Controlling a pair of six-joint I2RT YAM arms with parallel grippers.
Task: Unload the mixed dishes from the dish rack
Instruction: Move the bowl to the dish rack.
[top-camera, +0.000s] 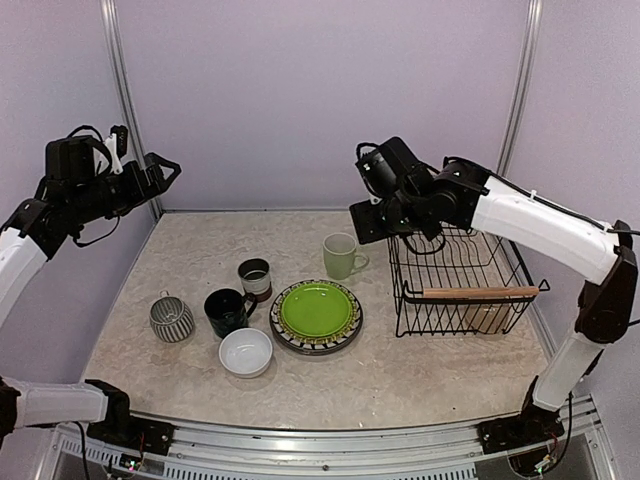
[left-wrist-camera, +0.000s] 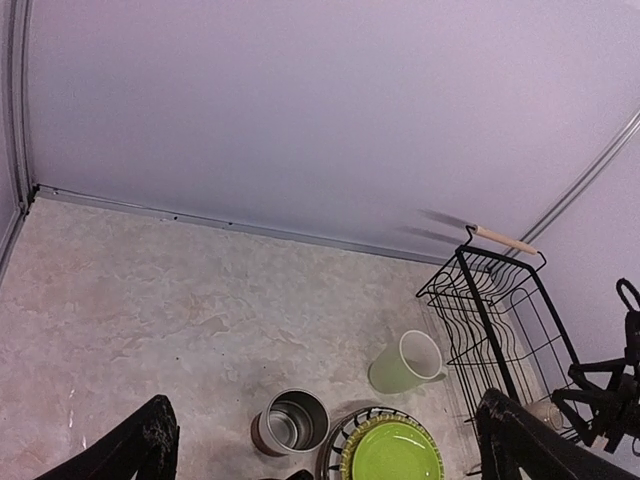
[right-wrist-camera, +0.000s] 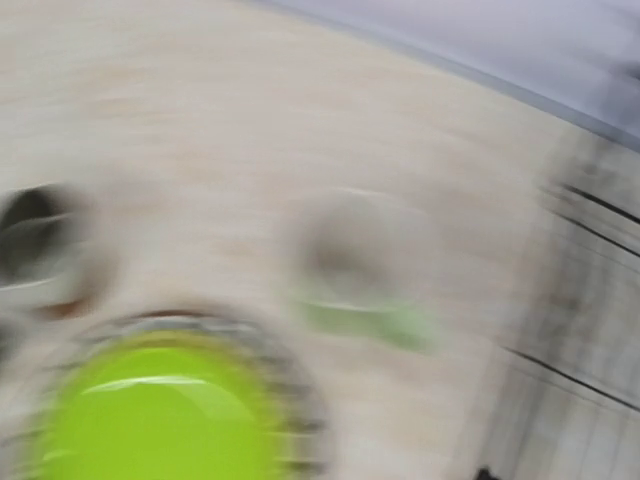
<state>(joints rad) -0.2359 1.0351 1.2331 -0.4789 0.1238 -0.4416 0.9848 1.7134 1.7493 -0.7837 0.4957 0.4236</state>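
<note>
The black wire dish rack (top-camera: 465, 285) stands at the right, and a pale thing (top-camera: 484, 316) shows low at its near end, too unclear to name. On the table lie a pale green mug (top-camera: 341, 255), a brown-white mug (top-camera: 255, 278), a dark teal mug (top-camera: 228, 311), a striped cup (top-camera: 172, 318), a white bowl (top-camera: 246, 351) and a lime-green plate (top-camera: 316, 312) atop a plate stack. My right gripper (top-camera: 372, 222) hovers above the rack's far left corner, near the pale green mug; nothing shows in it. My left gripper (top-camera: 160, 170) is raised at the far left, open and empty.
The left wrist view looks down on the brown-white mug (left-wrist-camera: 290, 420), pale green mug (left-wrist-camera: 405, 362), green plate (left-wrist-camera: 392, 452) and rack (left-wrist-camera: 500, 310). The right wrist view is motion-blurred, showing the green plate (right-wrist-camera: 160, 420) and the mug (right-wrist-camera: 360, 270). Purple walls enclose the table.
</note>
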